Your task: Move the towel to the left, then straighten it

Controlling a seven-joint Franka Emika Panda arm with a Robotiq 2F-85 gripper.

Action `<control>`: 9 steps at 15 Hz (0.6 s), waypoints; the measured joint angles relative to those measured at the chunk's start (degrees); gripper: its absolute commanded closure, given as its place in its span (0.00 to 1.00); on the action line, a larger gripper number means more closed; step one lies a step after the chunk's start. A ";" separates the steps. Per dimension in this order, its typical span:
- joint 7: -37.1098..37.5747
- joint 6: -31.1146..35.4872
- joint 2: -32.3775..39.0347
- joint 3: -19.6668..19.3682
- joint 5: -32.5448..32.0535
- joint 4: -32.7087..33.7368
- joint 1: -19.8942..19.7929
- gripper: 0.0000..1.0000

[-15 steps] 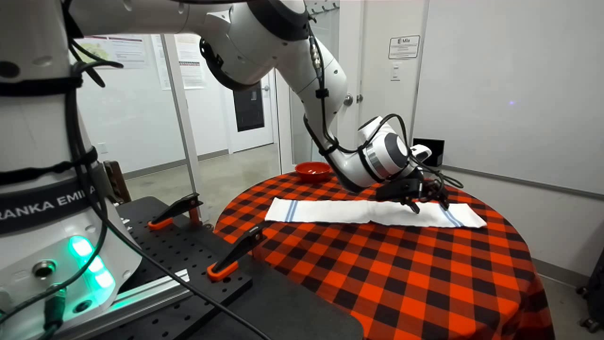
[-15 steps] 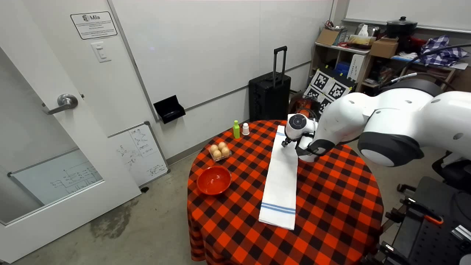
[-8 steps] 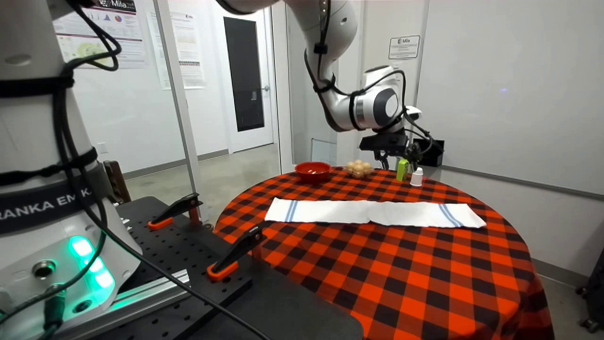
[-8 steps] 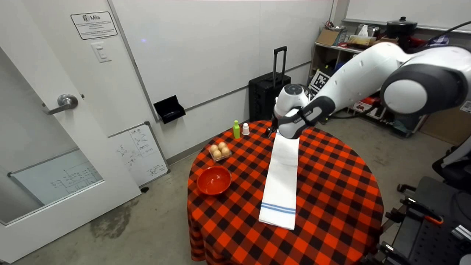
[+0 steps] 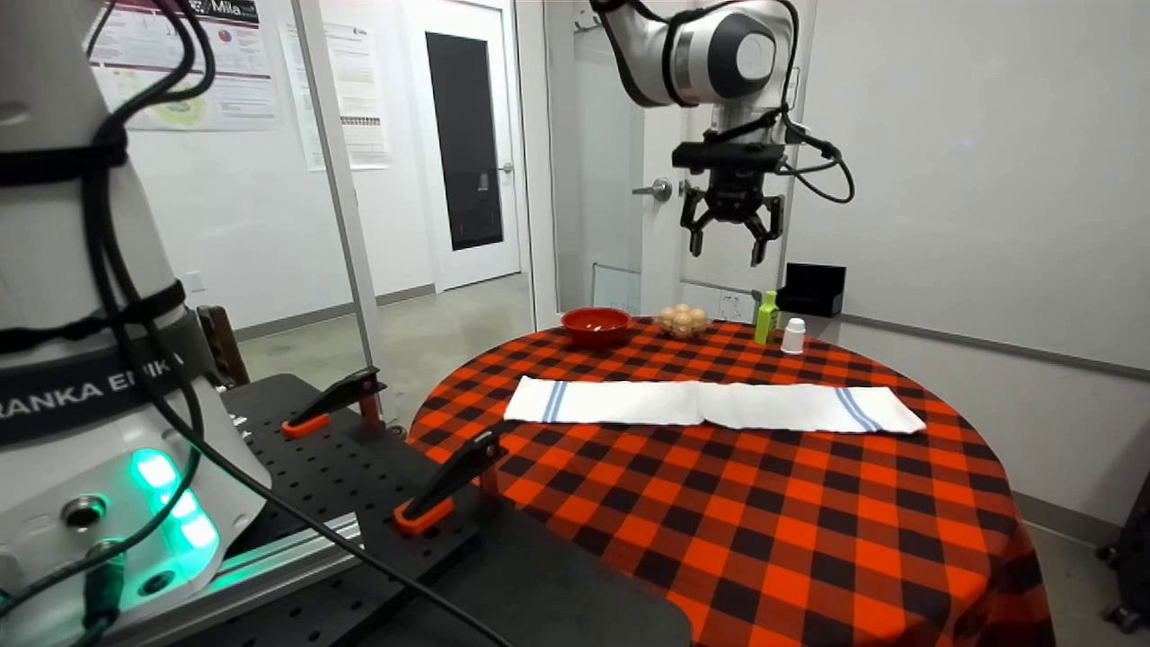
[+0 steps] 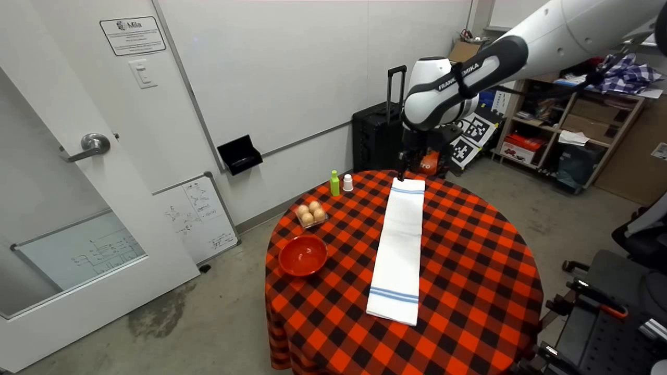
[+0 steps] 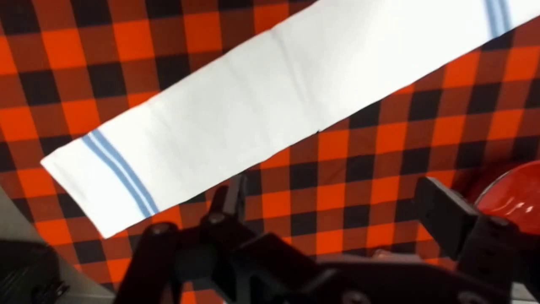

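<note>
So the towel [image 5: 714, 404] is lying flat on the checked cloth [image 5: 809, 530], a long white strip across the middle of the frame in an exterior view, blue stripes near both ends and a faint crease partway along. The gripper [image 5: 728, 250] hangs well above it, upper right of the frame, fingers [image 5: 696, 241] spread apart and pointing down, so it's clear of the towel. In an exterior view with the bowl [image 6: 303, 255] and eggs [image 6: 311, 214] off to its left, the towel runs mostly up and down, right of center, and the gripper lines up right around its top end. In the wrist view the towel slants from lower left to the upper right corner, and both fingers poke in at the bottom, below its lower edge, well apart.
</note>
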 measured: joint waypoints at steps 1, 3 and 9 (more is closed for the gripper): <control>-1.45 -3.96 -2.91 0.35 1.69 -2.04 -0.19 0.00; -4.13 -12.28 -8.58 0.75 4.89 -5.82 -0.15 0.00; -5.36 -16.65 -14.23 0.91 6.37 -10.72 -0.12 0.00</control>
